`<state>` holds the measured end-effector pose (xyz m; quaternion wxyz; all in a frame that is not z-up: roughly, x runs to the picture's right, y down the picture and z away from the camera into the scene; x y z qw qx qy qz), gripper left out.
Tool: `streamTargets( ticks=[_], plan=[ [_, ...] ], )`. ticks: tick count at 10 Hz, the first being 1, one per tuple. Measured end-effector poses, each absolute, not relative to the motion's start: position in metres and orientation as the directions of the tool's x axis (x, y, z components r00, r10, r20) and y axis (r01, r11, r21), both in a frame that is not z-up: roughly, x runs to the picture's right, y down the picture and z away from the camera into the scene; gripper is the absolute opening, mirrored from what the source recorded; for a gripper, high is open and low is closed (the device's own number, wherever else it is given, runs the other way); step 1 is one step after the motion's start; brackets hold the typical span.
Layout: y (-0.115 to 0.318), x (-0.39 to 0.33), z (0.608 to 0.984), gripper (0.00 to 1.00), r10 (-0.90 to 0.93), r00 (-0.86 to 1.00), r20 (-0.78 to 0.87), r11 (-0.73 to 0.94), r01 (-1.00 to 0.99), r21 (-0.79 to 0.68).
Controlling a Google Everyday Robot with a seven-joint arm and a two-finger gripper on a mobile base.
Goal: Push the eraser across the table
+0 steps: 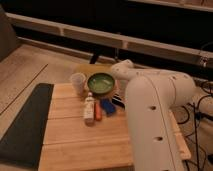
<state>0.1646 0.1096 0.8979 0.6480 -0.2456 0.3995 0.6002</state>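
The eraser (pixel 118 103) shows as a small dark block just right of the blue block (pixel 106 106), partly covered by my arm. The wooden plank table (pixel 75 137) has a dark mat (pixel 25 125) along its left edge. My white arm (pixel 150 100) fills the right side and reaches left over the table's far part. My gripper (pixel 119 96) hangs down at the arm's end, right above the eraser and beside the green bowl; most of it is hidden by the wrist.
A green bowl (pixel 101 82) and a white cup (pixel 78 83) stand at the table's far side. A small white bottle (pixel 89 109) and an orange stick (pixel 98 113) lie left of the blue block. Cables (pixel 202 107) hang right of the table.
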Motion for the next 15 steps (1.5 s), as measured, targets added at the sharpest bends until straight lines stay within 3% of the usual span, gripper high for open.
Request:
streamTargets(
  ticks=[6,11,15],
  plan=[
    [0.092,0.166,0.89,0.0,0.632,-0.043,-0.774,0.144,-0.975,0.171],
    [0.058,0.044,0.843,0.0,0.72,0.361,-0.593,0.375,-0.921,-0.105],
    [0.057,0.031,0.838,0.0,0.722,0.412,-0.556,0.41,-0.902,-0.135]
  ],
)
